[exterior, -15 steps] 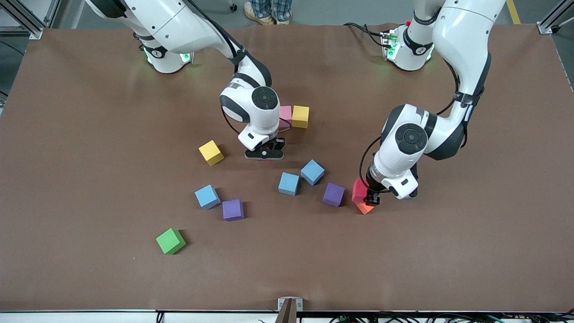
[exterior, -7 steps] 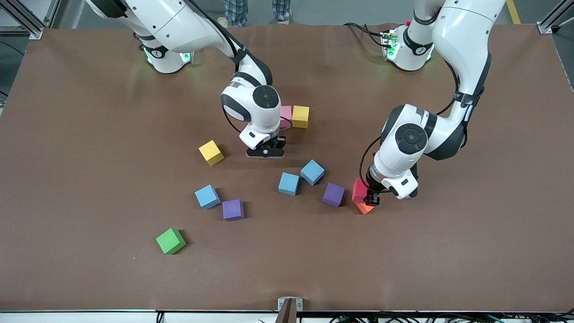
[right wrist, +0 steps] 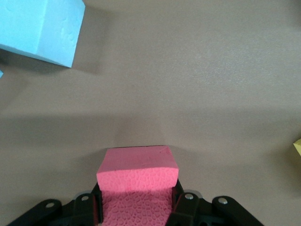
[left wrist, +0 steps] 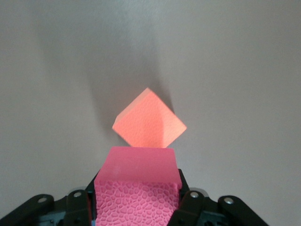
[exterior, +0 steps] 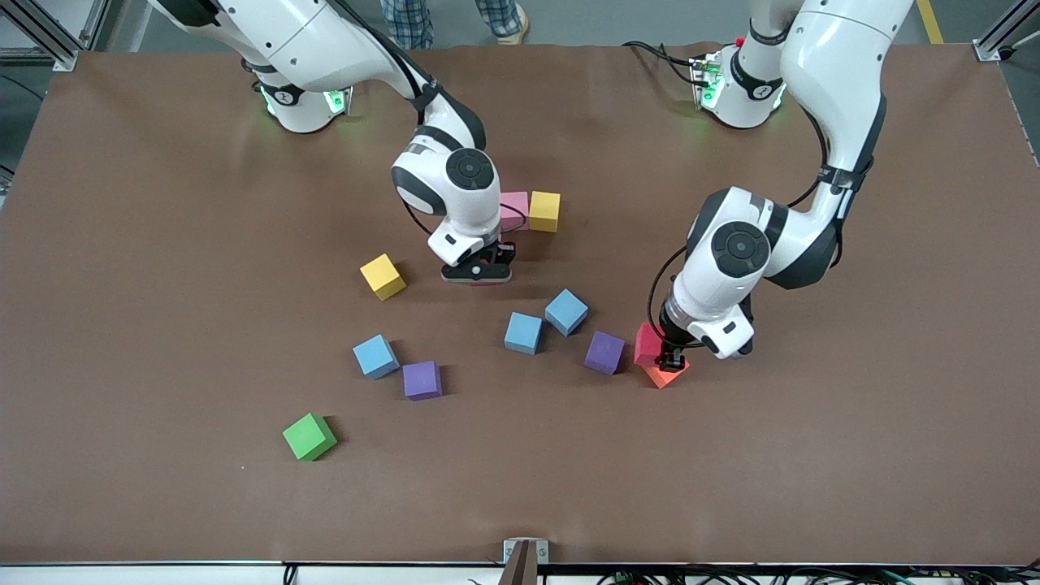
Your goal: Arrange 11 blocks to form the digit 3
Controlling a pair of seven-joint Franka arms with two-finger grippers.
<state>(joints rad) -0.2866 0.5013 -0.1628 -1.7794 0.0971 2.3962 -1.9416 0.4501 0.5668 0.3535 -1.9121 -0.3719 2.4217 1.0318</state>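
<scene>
- Scattered low in frame: green cube [exterior: 309,436], purple cube [exterior: 422,379], three blue cubes [exterior: 522,333].
- Likely light, squashy foam, grippy; best pinched across flat sides.
- Left gripper [exterior: 673,356] pinching red cube [exterior: 647,344] over orange cube [exterior: 665,374].
- Right gripper [exterior: 478,272] pinching a red cube [right wrist: 137,170], frame centre.
- Pink cube [exterior: 514,209], yellow cube [exterior: 544,211] touching, upper centre.

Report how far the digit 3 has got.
Done: pink cube and yellow cube touch, starting a row. In hand: right tool grips one red cube; left tool grips another red cube over the orange cube. Left: loose yellow cube, three blue cubes, purple cubes; nearly the whole figure.
</scene>
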